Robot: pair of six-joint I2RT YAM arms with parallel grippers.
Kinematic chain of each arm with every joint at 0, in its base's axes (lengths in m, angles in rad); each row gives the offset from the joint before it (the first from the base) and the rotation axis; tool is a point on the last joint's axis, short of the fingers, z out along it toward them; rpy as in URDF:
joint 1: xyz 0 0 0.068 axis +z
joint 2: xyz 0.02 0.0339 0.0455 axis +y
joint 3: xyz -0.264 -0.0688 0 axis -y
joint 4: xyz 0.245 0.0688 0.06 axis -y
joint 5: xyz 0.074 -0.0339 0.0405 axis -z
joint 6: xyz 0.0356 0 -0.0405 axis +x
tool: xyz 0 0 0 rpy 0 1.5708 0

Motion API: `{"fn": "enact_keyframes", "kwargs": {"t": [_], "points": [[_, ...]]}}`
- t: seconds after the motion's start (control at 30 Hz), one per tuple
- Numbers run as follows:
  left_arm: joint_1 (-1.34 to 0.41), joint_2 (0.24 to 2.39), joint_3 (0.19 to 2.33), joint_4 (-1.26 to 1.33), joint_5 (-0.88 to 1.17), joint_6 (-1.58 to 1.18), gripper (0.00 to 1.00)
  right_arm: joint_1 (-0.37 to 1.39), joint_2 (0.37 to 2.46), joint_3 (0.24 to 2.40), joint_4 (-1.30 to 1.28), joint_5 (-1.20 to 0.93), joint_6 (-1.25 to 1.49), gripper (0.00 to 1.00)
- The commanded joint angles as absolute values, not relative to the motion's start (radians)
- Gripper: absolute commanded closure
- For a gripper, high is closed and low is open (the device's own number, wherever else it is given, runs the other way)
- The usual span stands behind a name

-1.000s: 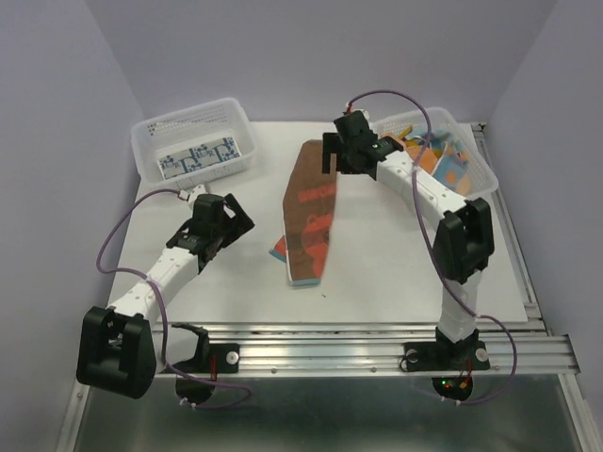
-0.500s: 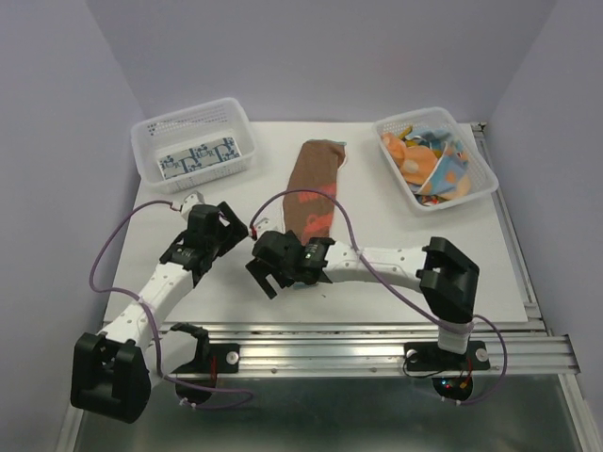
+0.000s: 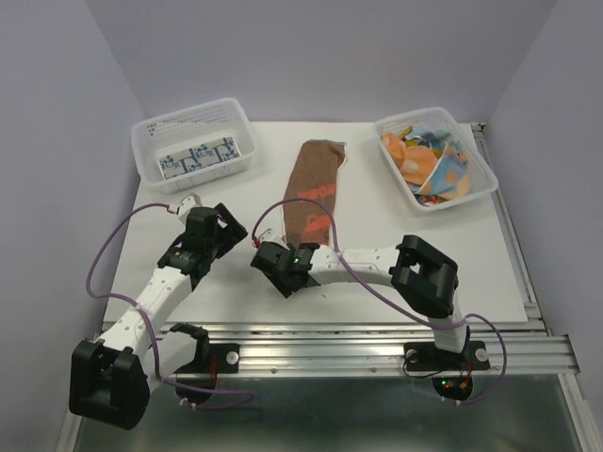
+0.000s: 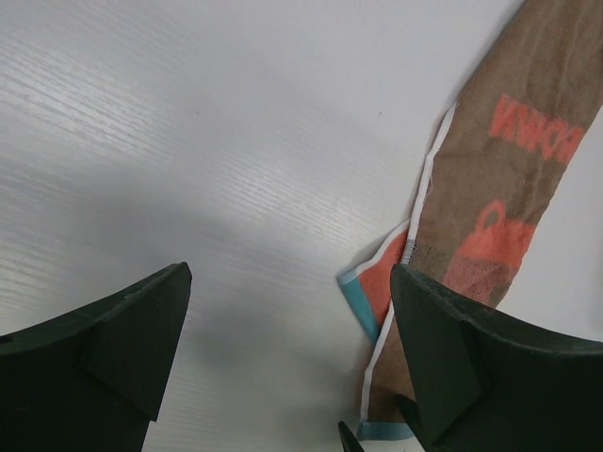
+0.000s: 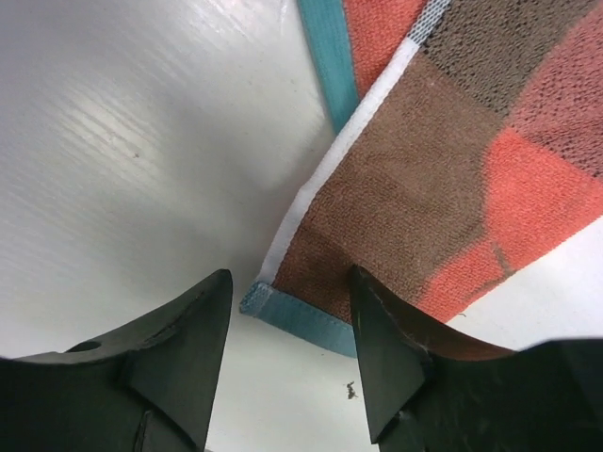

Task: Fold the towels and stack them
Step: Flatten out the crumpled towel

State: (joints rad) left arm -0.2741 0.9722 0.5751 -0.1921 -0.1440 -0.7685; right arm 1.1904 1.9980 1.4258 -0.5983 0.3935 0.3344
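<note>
A brown towel with orange-red print lies flat in the middle of the white table, folded into a long narrow strip that runs from the far side toward the near edge. At its near end a white hem, a teal border and an orange layer show along the left side, seen in the left wrist view and close up in the right wrist view.

The right gripper sits low over that near end. Its fingers stand apart, with the towel's near left corner lying in the gap between them; the right-hand finger overlaps the cloth's edge, and nothing is pinched. The right arm rises from its base at the near right, bends sharply at the elbow, and its forearm reaches leftward, close above the table, to the wrist.

The left gripper hangs just left of the towel, apart from it, jaws spread wide over bare table. The left arm stretches from its near-left base up and away in a long slant, with the wrist turned toward the towel.

At the far left a white perforated basket holds a flat blue-white patterned towel. At the far right a second basket holds a loose heap of towels in orange, yellow and light blue
</note>
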Motion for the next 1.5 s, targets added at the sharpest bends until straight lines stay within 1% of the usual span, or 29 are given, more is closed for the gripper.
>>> {"fn": "enact_keyframes", "kwargs": {"t": [0.0, 0.03, 0.07, 0.13, 0.17, 0.23, 0.27, 0.37, 0.43, 0.47, 0.63, 0.67, 0.77, 0.87, 0.97, 1.03, 1.1, 1.27, 1.33, 1.47], "points": [[-0.278, 0.965, 0.565, -0.192, -0.170, -0.772, 0.01, 1.190, 1.983, 1.459, -0.611, 0.460, 0.348, 0.44], [-0.278, 0.966, 0.565, -0.193, -0.172, -0.772, 0.01, 1.190, 1.985, 1.456, -0.614, 0.475, 0.350, 0.45], [-0.278, 0.968, 0.563, -0.192, -0.172, -0.770, 0.01, 1.190, 1.985, 1.454, -0.612, 0.483, 0.360, 0.56], [-0.278, 0.969, 0.566, -0.192, -0.172, -0.772, 0.01, 1.190, 1.988, 1.454, -0.617, 0.495, 0.370, 0.66], [-0.278, 0.971, 0.566, -0.192, -0.172, -0.772, 0.01, 1.190, 1.988, 1.454, -0.618, 0.511, 0.379, 0.74], [-0.278, 0.971, 0.565, -0.190, -0.170, -0.770, 0.01, 1.190, 1.987, 1.457, -0.620, 0.526, 0.390, 0.78], [-0.279, 0.971, 0.565, -0.192, -0.169, -0.770, 0.01, 1.190, 1.983, 1.457, -0.620, 0.532, 0.399, 0.83], [-0.278, 0.971, 0.565, -0.190, -0.163, -0.769, 0.01, 1.190, 1.954, 1.451, -0.608, 0.535, 0.417, 0.90], [-0.278, 0.973, 0.561, -0.178, -0.149, -0.761, 0.01, 1.189, 1.913, 1.440, -0.592, 0.531, 0.429, 0.97], [-0.279, 0.977, 0.558, -0.169, -0.121, -0.756, 0.01, 1.190, 1.896, 1.427, -0.575, 0.532, 0.449, 0.99], [-0.302, 1.002, 0.545, -0.098, -0.028, -0.729, 0.01, 1.180, 1.737, 1.355, -0.529, 0.575, 0.537, 0.99], [-0.323, 1.017, 0.546, -0.085, -0.017, -0.726, 0.01, 1.163, 1.705, 1.309, -0.502, 0.577, 0.569, 0.99], [-0.363, 1.058, 0.552, -0.072, -0.029, -0.738, 0.01, 1.115, 1.591, 1.218, -0.450, 0.542, 0.632, 0.99], [-0.428, 1.106, 0.575, -0.058, -0.040, -0.742, 0.01, 0.990, 1.496, 1.083, -0.388, 0.468, 0.748, 0.99], [-0.486, 1.156, 0.594, -0.058, -0.069, -0.747, 0.01, 0.919, 1.407, 0.947, -0.341, 0.425, 0.826, 0.99], [-0.518, 1.183, 0.604, -0.058, -0.078, -0.747, 0.01, 0.901, 1.368, 0.858, -0.321, 0.419, 0.859, 0.99], [-0.546, 1.218, 0.617, -0.057, -0.078, -0.746, 0.01, 0.891, 1.324, 0.815, -0.299, 0.411, 0.896, 0.99], [-0.600, 1.305, 0.635, -0.057, -0.109, -0.756, 0.02, 0.887, 1.299, 0.744, -0.259, 0.384, 0.922, 0.99], [-0.601, 1.328, 0.652, -0.061, -0.120, -0.761, 0.03, 0.885, 1.312, 0.739, -0.252, 0.376, 0.919, 0.99], [-0.623, 1.388, 0.684, -0.066, -0.136, -0.762, 0.11, 0.887, 1.327, 0.741, -0.235, 0.362, 0.914, 0.99]]}}
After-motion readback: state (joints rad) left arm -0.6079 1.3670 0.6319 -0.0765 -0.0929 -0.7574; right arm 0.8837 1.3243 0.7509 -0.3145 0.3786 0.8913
